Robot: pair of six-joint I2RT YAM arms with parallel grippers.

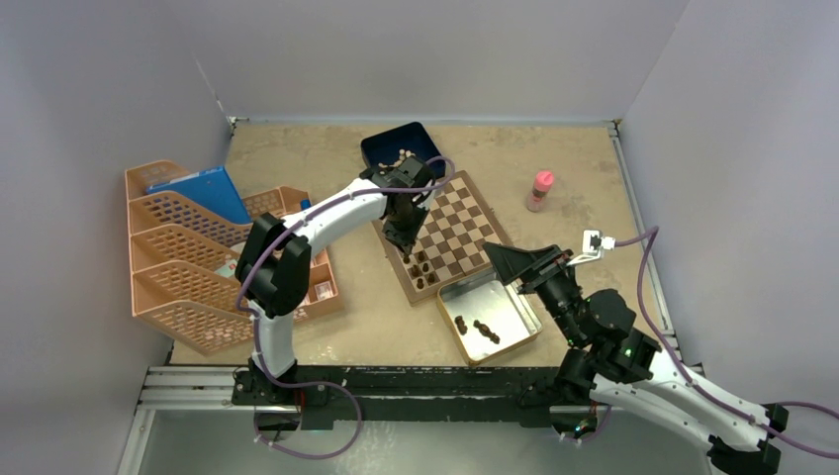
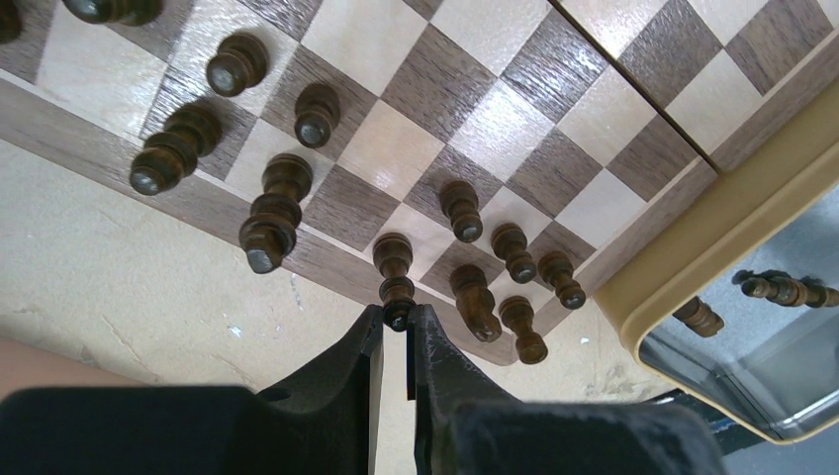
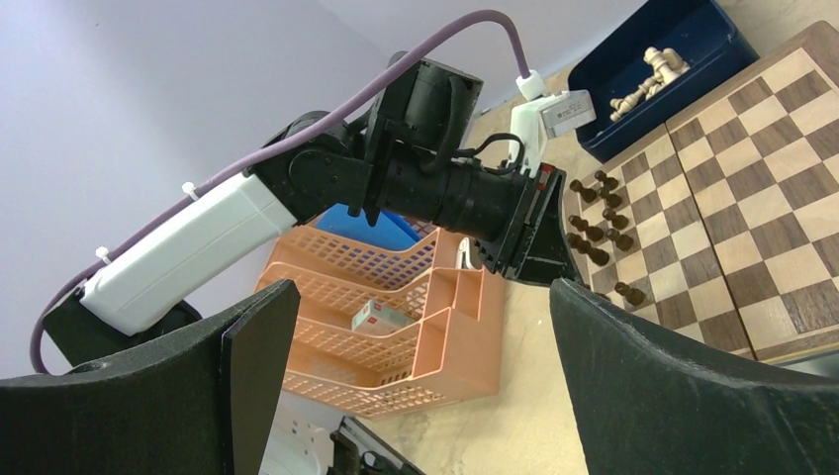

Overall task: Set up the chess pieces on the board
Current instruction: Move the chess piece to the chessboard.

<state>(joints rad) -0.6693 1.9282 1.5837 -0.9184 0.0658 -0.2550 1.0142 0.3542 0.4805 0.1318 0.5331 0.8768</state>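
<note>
My left claw (image 2: 396, 323) is pressed almost together, its tips pinching the head of one small dark brown wooden chessman (image 2: 395, 269). That piece stands upright on a square in the edge row of the flat wooden chessboard with tan and dark brown squares (image 2: 482, 97). The other dark brown chessmen (image 2: 280, 203) are grouped along that same edge, most upright; I cannot tell each piece's kind. Just beside the board corner lies the shiny silver square tin (image 1: 527, 322), with a few more dark pieces (image 1: 482, 329) lying inside. My right claw (image 3: 423, 289) is spread wide and holds nothing; it hangs above the tin, near the board. At the board's far side sits the dark blue square box (image 3: 693, 35) holding pale cream chessmen (image 3: 648, 69).
</note>
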